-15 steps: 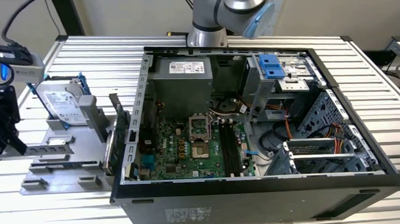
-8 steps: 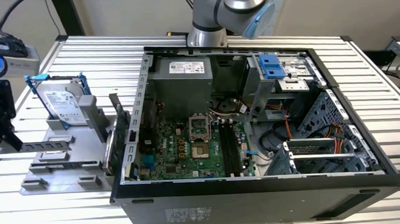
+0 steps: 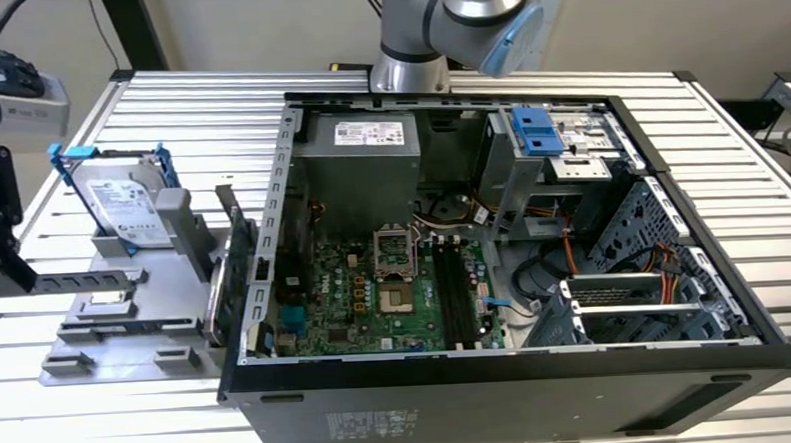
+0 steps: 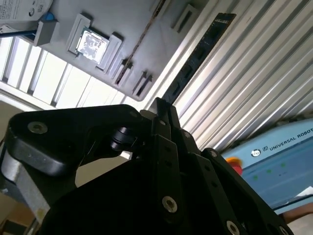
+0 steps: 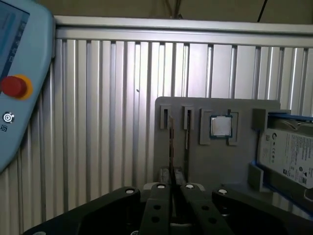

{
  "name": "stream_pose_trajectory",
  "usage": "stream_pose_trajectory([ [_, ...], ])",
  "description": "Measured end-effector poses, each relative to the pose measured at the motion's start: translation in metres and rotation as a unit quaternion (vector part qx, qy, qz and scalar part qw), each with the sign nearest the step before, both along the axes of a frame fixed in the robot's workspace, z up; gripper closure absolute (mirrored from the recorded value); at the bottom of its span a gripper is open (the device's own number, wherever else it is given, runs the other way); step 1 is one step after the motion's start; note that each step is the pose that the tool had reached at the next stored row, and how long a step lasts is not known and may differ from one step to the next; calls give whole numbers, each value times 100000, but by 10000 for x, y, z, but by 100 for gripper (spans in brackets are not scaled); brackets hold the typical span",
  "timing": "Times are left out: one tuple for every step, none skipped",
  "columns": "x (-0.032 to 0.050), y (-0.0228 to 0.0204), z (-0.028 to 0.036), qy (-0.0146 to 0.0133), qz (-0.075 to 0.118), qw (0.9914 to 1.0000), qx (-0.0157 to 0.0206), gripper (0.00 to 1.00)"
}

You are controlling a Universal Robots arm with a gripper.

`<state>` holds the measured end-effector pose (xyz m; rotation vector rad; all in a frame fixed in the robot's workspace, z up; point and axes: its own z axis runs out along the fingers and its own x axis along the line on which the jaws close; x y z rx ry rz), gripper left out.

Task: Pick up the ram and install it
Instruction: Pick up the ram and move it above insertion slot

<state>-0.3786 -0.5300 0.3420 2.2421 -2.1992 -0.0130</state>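
The ram (image 4: 203, 49) is a thin dark stick that juts straight out from my fingertips. My gripper (image 4: 161, 105) is shut on its near end. In the first wrist view the ram (image 5: 171, 147) shows edge-on as a thin line running from my gripper (image 5: 172, 188) across the grey fixture (image 5: 195, 156). In the exterior view my gripper (image 3: 4, 259) hangs at the far left, beside the fixture (image 3: 120, 334) and well away from the open computer case (image 3: 509, 362). The black motherboard slots (image 3: 459, 294) lie inside the case, right of the processor socket.
The fixture carries a hard drive (image 3: 122, 208), a small silver processor chip (image 5: 221, 126) and an upright green expansion card (image 3: 237, 253) beside the case wall. A teach pendant (image 5: 19, 73) with a red button lies on the slatted aluminium table. Drive cages and cables crowd the case's right half.
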Motion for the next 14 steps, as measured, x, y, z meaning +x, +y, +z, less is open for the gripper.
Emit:
stream_pose_trajectory([
  [0,0,15,12,2,100000,-10,100],
  [1,0,54,13,3,100000,-12,100],
  [0,0,85,16,0,100000,-11,100],
  [0,0,103,12,1,100000,-10,100],
  [0,0,111,6,0,100000,-4,100],
  [0,0,115,-1,-1,100000,1,100],
  [0,0,120,1,-1,100000,-1,100],
  [0,0,142,17,-1,100000,-13,100],
  [0,0,179,12,1,100000,-13,100],
  [0,1,208,4,1,100000,-5,100],
  [0,0,225,8,1,100000,-5,100],
  [0,0,238,10,3,100000,-9,100],
  [0,0,250,6,1,100000,-5,100],
  [0,0,276,11,1,100000,-10,100],
])
